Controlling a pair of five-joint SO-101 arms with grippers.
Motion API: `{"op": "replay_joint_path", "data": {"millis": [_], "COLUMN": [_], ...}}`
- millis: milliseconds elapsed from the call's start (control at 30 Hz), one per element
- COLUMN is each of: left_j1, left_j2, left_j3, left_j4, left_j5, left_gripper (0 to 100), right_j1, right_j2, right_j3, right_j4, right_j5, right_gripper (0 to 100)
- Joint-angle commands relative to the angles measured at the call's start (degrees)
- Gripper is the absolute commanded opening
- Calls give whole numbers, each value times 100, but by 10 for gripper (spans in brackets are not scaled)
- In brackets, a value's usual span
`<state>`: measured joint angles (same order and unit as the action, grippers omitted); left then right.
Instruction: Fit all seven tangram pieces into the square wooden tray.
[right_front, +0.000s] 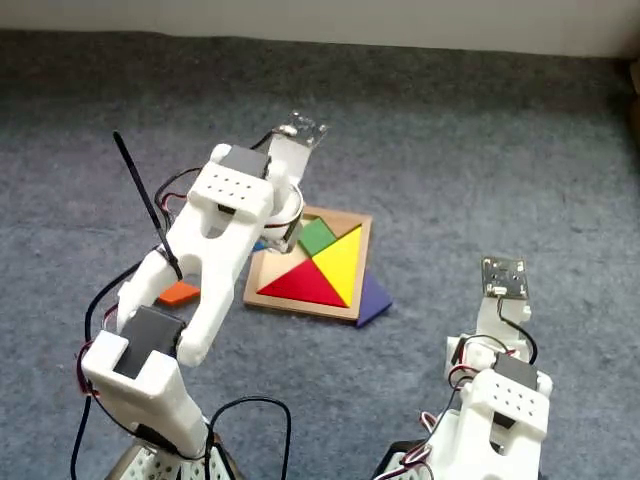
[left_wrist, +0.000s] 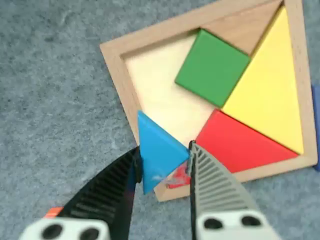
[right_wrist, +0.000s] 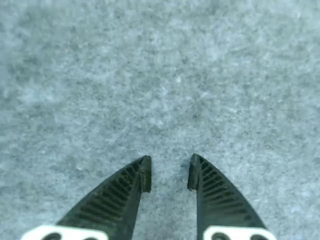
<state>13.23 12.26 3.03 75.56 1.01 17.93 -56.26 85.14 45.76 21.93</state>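
Tangram tray (right_front: 300, 307) sits mid-carpet and holds the green square (left_wrist: 212, 67), yellow triangle (left_wrist: 270, 95) and red triangle (left_wrist: 240, 145). In my high view the left arm hides the tray's left side. My left gripper (left_wrist: 164, 152) is clamped on the blue triangle (left_wrist: 160, 150) over the tray's left side; I can't tell if the two touch. A purple piece (right_front: 374, 298) pokes out at the near-right corner, partly covered. An orange piece (right_front: 179, 293) lies to the left, half behind the arm. My right gripper (right_wrist: 169, 172) hangs parted and empty over the carpet (right_wrist: 160, 75).
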Motion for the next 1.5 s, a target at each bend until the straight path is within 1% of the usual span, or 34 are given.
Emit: {"op": "replay_joint_path", "data": {"millis": [0,100,200,267,367,567,667,733,867,933,1067,1233,1467], "left_j1": [119,119,119,127,171,505,523,444,163,48,-48,-119,-171], "left_j2": [330,884,1279,1437,1552,1543,1534,1534,1534,1543,1622,1947,2440], "left_j3": [-286,-576,-936,-1165,-1358,-1402,-1543,-1745,-2255,-2378,-2369,-2255,-2255], "left_j4": [-360,-360,-185,44,167,176,325,580,1108,1248,1108,756,466], "left_j5": [475,589,615,914,1231,1284,1284,1284,1240,1240,1222,818,782], "left_gripper": [24,47,128,174,218,268,270,268,210,191,190,185,185], "right_j1": [163,163,163,163,163,163,163,163,163,163,163,163,163], "right_j2": [31,31,31,31,31,31,31,31,31,31,31,31,31], "right_j3": [-22,-22,-22,-22,-22,-22,-22,-22,-22,-22,-22,-22,-22], "right_j4": [-84,-84,-84,-84,-84,-84,-84,-84,-84,-84,-84,-84,-84], "right_j5": [-9,-9,-9,-9,-9,-9,-9,-9,-9,-9,-9,-9,-9], "right_gripper": [134,134,134,134,134,134,134,134,134,134,134,134,134]}}
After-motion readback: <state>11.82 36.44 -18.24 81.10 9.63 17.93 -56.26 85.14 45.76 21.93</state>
